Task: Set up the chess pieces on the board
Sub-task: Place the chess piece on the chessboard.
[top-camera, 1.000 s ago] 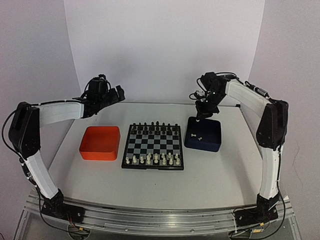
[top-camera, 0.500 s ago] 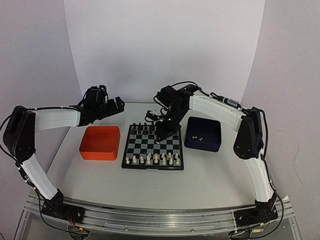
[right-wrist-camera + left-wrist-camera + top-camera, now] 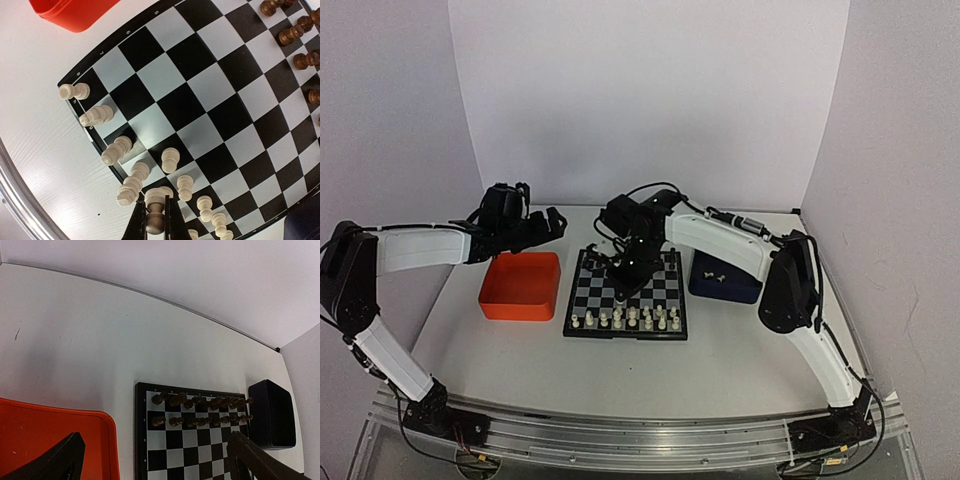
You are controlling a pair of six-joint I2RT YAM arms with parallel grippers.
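Observation:
The board (image 3: 650, 287) lies mid-table, with black pieces (image 3: 630, 252) along its far rows and cream-white chess pieces (image 3: 625, 320) along its near rows. My right gripper (image 3: 623, 280) hovers over the board's left half. In the right wrist view the right gripper (image 3: 154, 200) is shut on a cream pawn (image 3: 155, 221), held above the board's (image 3: 185, 55) white rows (image 3: 170, 159). My left gripper (image 3: 552, 222) hangs open and empty behind the orange tray (image 3: 520, 285). In the left wrist view, the left gripper (image 3: 157, 462) spans that tray's edge (image 3: 107, 440) and the board (image 3: 175, 440).
A dark blue tray (image 3: 735, 285) stands right of the board and holds two small white pieces (image 3: 715, 273). It also shows in the left wrist view as a dark box (image 3: 270, 412). The orange tray (image 3: 75, 12) sits close to the board's left side.
The right arm has swung left from above the dark blue tray to over the board's left half, still shut on the pawn. The left arm has sunk slightly and stays open.

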